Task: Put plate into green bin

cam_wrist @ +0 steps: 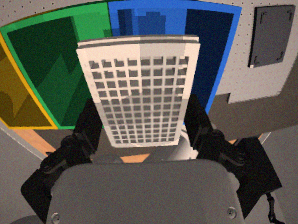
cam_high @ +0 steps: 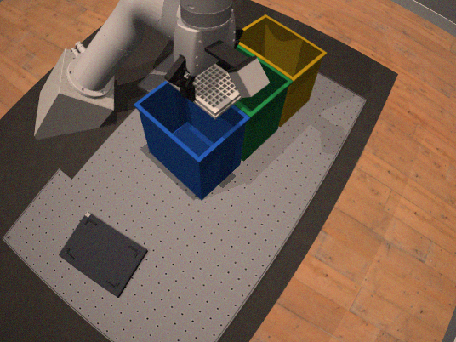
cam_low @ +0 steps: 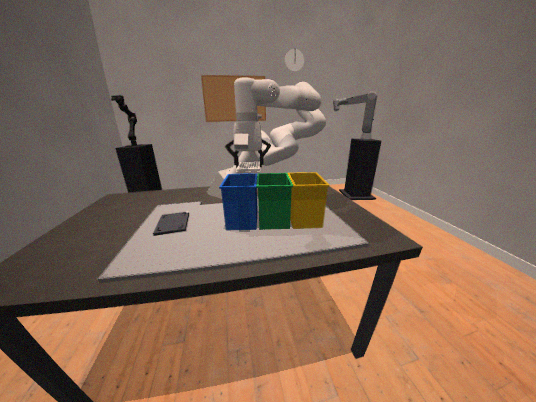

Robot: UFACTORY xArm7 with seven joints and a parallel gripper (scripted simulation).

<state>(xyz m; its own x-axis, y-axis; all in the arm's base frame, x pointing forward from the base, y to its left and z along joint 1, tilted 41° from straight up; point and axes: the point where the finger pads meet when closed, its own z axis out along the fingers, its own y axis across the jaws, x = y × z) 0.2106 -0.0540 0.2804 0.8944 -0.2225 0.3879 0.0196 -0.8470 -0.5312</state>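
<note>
My gripper (cam_high: 203,85) is shut on the white 96-well plate (cam_high: 216,90) and holds it level above the bins. The plate hangs over the wall shared by the blue bin (cam_high: 193,136) and the green bin (cam_high: 261,104), near their ends toward the arm. In the wrist view the plate (cam_wrist: 140,90) covers that dividing wall, with the green bin (cam_wrist: 56,72) to its left and the blue bin (cam_wrist: 180,30) to its right. The dark fingers grip its two long sides. In the exterior view the plate (cam_low: 248,164) sits just above the rims. The plate nest N1 (cam_high: 103,253) lies empty.
A yellow bin (cam_high: 282,55) stands beside the green one, farthest from the nest. All three bins stand upright in a touching row (cam_low: 273,200). The arm's base (cam_high: 72,98) is behind the blue bin. The bins' signs are not readable.
</note>
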